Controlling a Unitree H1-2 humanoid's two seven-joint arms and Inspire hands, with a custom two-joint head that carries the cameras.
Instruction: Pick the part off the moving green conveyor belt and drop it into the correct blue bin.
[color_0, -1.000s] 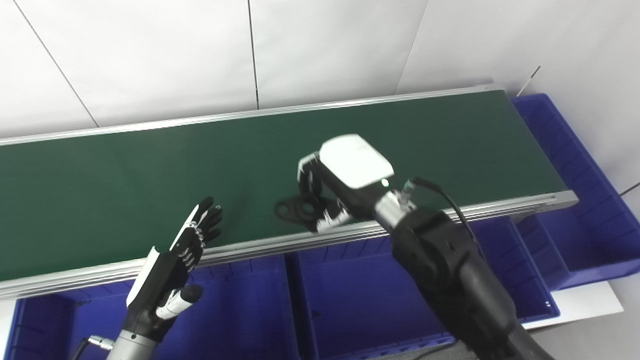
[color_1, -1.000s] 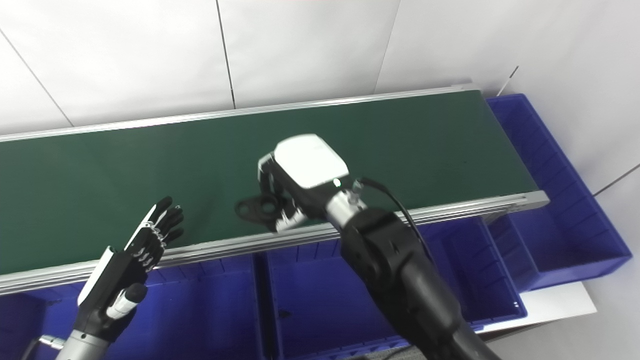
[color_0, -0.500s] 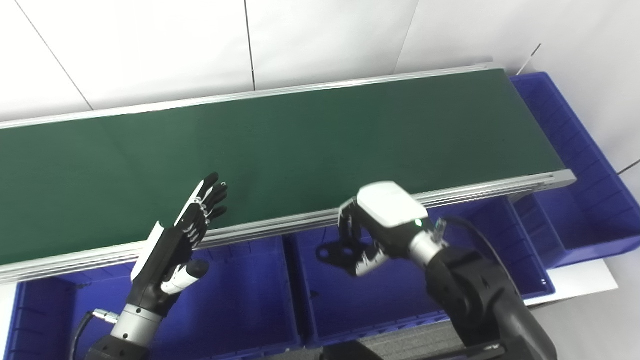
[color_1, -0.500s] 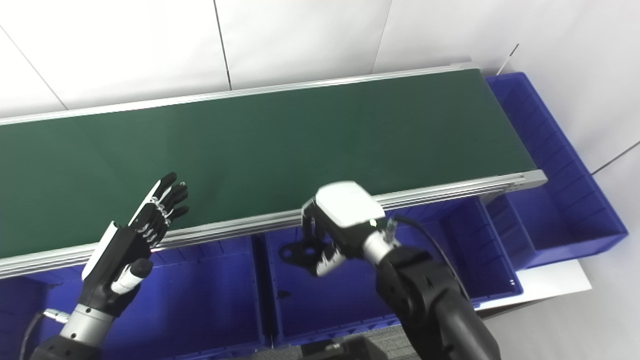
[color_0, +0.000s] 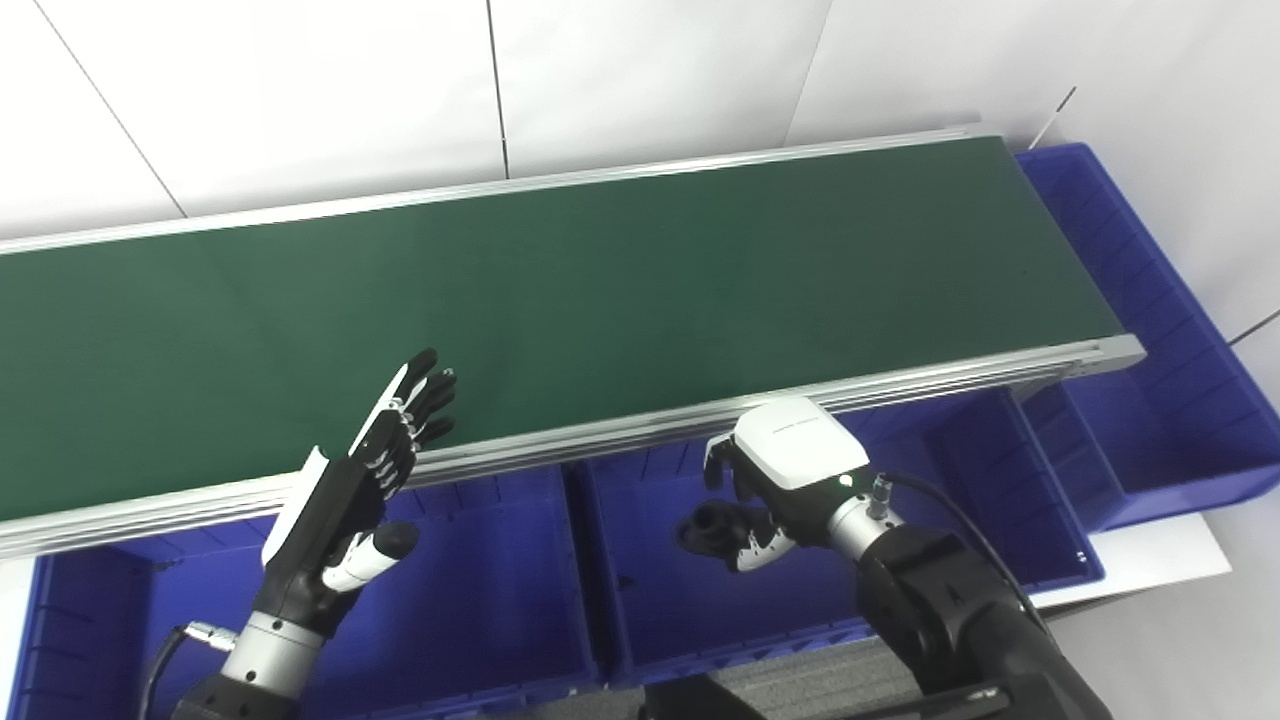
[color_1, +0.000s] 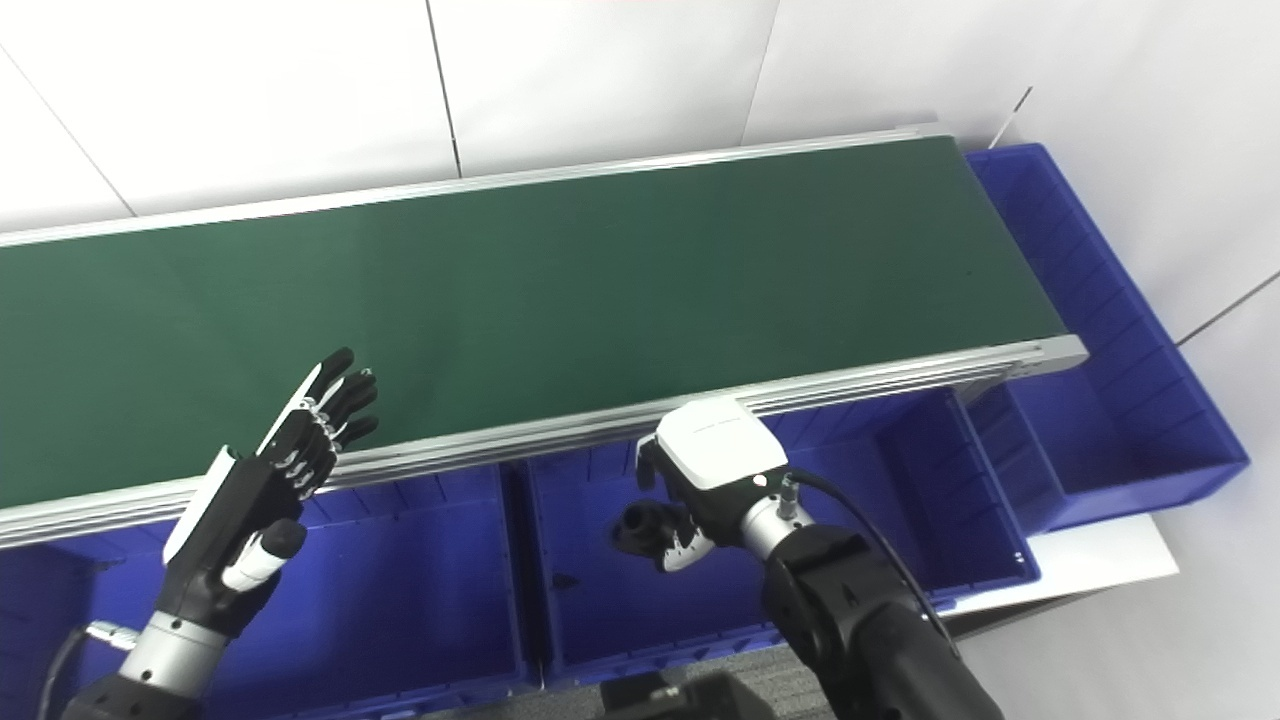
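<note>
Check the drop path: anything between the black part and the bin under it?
Nothing visible. The right robot hand holds the black part over the middle blue bin, already past the conveyor's near rail. The bin floor below shows only a small dark speck. The left robot hand is open, off to the side.

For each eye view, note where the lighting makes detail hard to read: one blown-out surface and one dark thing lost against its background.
Left eye view: the right hand has a blown-out white back, and the black part blurs into the blue bin. Right eye view: same glare; the left hand has dark fingers that merge with the green belt.
</note>
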